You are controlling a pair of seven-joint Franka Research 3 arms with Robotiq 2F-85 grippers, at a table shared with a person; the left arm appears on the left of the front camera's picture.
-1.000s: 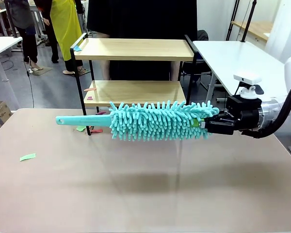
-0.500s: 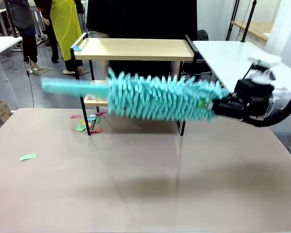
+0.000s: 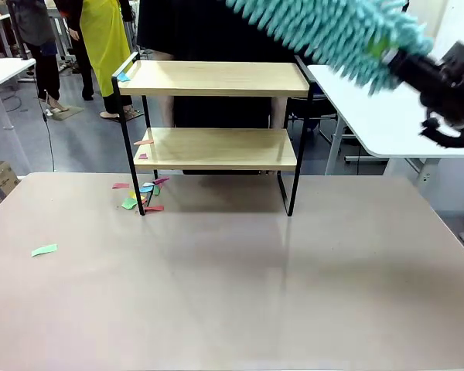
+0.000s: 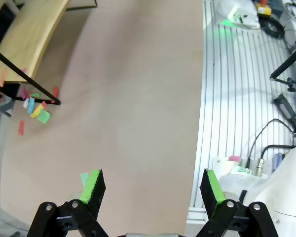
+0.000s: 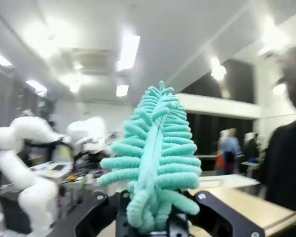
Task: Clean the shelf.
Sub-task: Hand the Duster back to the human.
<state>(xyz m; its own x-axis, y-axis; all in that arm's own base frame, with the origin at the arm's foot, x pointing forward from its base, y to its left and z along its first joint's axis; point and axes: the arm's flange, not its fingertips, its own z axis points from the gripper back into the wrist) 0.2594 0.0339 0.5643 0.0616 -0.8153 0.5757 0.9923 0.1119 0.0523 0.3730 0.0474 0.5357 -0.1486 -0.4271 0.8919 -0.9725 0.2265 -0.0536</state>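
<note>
Slanting up-left over shelf (image 3: pixel 216 77) — gripped duster (image 3: pixel 325 31).

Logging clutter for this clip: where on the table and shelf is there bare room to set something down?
Bare: the table from its near edge up to the shelf feet, and both boards right of their left ends. Crowded: paper scraps by the shelf's left front leg, a few on the boards' left ends, one green scrap far left. The duster is above the top board.
</note>
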